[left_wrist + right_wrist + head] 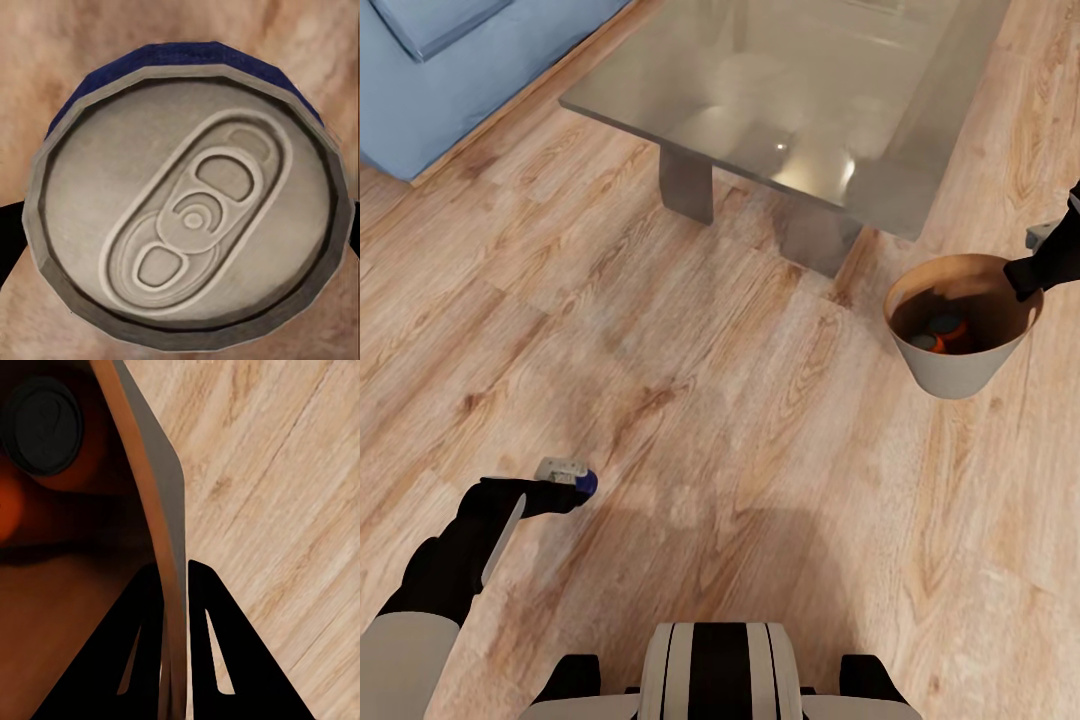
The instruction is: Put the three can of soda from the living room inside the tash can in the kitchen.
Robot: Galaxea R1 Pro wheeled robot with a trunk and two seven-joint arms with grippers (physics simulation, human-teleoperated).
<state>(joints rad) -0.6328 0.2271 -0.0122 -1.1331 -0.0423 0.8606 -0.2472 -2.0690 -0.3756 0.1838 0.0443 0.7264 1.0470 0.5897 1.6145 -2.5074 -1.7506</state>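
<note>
A dark blue can of soda (576, 476) sits in my left gripper (572, 486), low over the wood floor at the lower left. Its silver top (187, 202) faces the left wrist camera, with black fingers (9, 232) at both sides. The pale grey tash can (960, 372) is at the right, next to the coffee table's corner. My right gripper (1024, 284) is shut on its rim. In the right wrist view its fingers (142, 645) pinch the bucket wall (161, 480). Two orange cans (940, 336) lie inside, one with its top (41, 424) showing.
A low glass-topped coffee table (810, 90) stands ahead, its grey legs (686, 185) on the floor. A light-blue sofa (450, 90) fills the far left corner. Open plank floor (740, 400) lies between the arms. My own base (720, 670) shows at the bottom edge.
</note>
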